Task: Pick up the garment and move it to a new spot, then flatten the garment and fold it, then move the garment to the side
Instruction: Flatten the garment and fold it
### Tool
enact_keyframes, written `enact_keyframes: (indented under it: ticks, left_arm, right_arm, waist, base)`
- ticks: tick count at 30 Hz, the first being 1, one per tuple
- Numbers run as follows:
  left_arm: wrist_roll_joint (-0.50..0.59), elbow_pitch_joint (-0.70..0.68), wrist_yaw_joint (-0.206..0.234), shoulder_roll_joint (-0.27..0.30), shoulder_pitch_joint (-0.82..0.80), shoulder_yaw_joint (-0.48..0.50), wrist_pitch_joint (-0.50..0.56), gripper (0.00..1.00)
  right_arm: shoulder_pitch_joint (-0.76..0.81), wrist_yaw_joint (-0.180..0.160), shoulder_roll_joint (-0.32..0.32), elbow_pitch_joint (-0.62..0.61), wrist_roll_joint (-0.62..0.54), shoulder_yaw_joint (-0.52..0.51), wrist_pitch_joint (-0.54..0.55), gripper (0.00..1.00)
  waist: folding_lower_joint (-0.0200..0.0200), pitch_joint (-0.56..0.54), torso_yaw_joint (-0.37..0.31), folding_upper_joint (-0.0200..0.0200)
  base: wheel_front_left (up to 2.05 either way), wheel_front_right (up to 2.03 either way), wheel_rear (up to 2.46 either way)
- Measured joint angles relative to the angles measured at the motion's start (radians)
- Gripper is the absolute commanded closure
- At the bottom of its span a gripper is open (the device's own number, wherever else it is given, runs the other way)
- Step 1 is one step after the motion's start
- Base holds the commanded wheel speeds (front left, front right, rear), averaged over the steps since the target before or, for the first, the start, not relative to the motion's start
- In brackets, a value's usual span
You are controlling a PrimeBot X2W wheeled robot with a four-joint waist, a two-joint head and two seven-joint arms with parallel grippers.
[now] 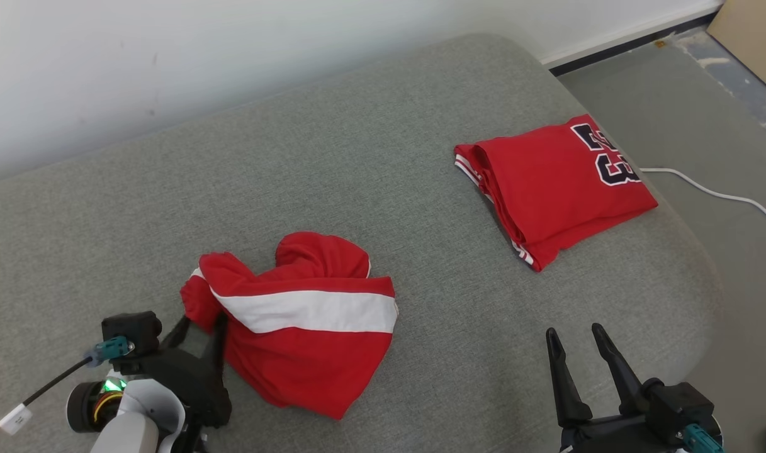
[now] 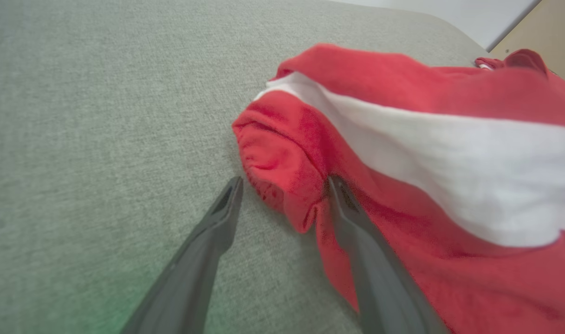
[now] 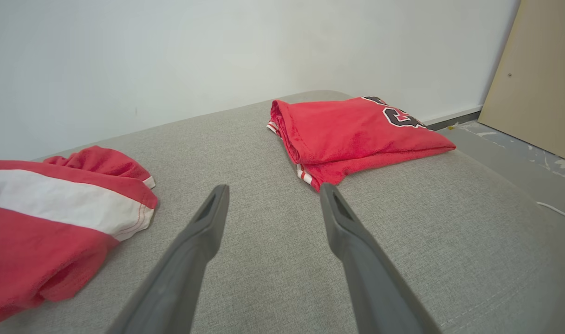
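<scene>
The crumpled red garment with a white band [image 1: 301,311] lay on the grey cushion [image 1: 357,157]. Its bunched end sat between the fingers of the left gripper [image 2: 284,195], whose jaws stood wide apart and had closed on nothing. One finger lay against the cloth and the other over bare cushion just beside it. The garment looked light, soft and limp, likely to sag and drag rather than slip, so the thick gathered fold between those fingers seemed the surest hold. The right gripper [image 3: 274,188] was spread wide and empty, with the garment well off to its left and a folded red jersey [image 3: 356,130] ahead of it.
</scene>
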Motion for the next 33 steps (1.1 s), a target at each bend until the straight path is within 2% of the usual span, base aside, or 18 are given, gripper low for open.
enact_keyframes:
  ticks: [6,13,17,26,33]
  left_arm:
    - [-0.016,-0.016,0.000,-0.012,-0.002,-0.006,-0.071,1.00]
    - [-0.027,-0.101,0.000,-0.046,0.002,-0.018,-0.168,1.00]
    - [-0.034,-0.163,0.002,-0.049,0.053,-0.025,-0.173,1.00]
    - [-0.023,-0.323,0.049,-0.038,0.264,-0.052,-0.150,1.00]
    - [-0.032,-0.335,0.072,-0.056,0.377,-0.080,-0.123,1.00]
  right_arm:
    - [0.001,0.000,0.004,-0.003,-0.004,-0.010,0.000,0.00]
    - [0.004,0.000,0.007,0.000,-0.008,-0.004,0.000,0.00]
    - [0.007,0.000,0.006,0.003,-0.008,-0.008,0.000,0.00]
    - [0.026,0.000,0.005,0.007,-0.008,-0.011,0.000,0.00]
    - [0.027,0.000,0.001,0.009,-0.008,-0.009,0.000,0.00]
  waist:
    - [-0.0001,-0.003,0.026,0.0000]
    - [-0.0001,-0.023,0.072,0.0000]
    - [-0.0002,-0.040,0.099,0.0000]
    - [-0.0002,-0.070,0.169,-0.0001]
    - [-0.0003,-0.092,0.217,0.0000]
  base:
    - [0.00,0.00,0.00]
    - [0.00,0.00,0.00]
    - [0.00,0.00,0.00]
    - [0.00,0.00,0.00]
    - [0.00,0.00,0.00]
